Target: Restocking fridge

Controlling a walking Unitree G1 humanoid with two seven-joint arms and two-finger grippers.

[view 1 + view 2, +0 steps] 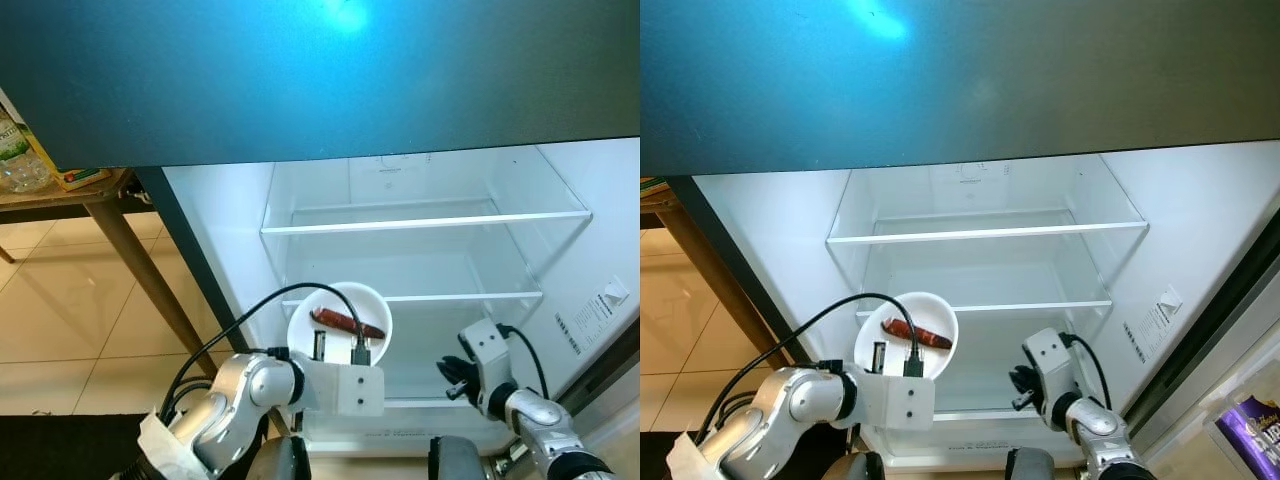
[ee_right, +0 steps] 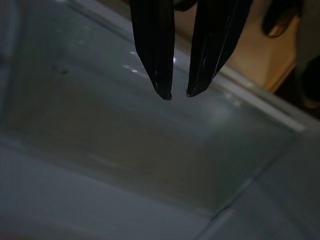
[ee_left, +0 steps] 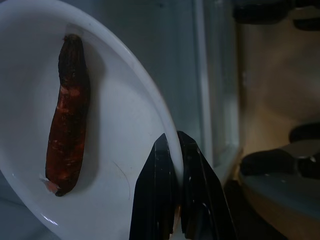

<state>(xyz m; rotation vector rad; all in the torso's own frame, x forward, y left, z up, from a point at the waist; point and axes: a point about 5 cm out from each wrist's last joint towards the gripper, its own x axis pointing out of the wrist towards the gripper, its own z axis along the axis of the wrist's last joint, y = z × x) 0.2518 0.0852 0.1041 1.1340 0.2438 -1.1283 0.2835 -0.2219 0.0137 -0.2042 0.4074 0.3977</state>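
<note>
The left gripper (image 3: pixel 172 145) has its jaws pinching the rim of a white bowl (image 1: pixel 340 322), which is held up in front of the open fridge (image 1: pixel 430 260), level with its lower glass shelf (image 1: pixel 470 296). A reddish-brown sausage (image 1: pixel 346 323) lies in the bowl. The right gripper (image 2: pixel 177 94) hovers low inside the fridge, jaws slightly spread, holding nothing.

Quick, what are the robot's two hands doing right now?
Left gripper: shut on the rim of the white bowl with a sausage in it.
Right gripper: open a little, holding nothing, inside the fridge.
</note>
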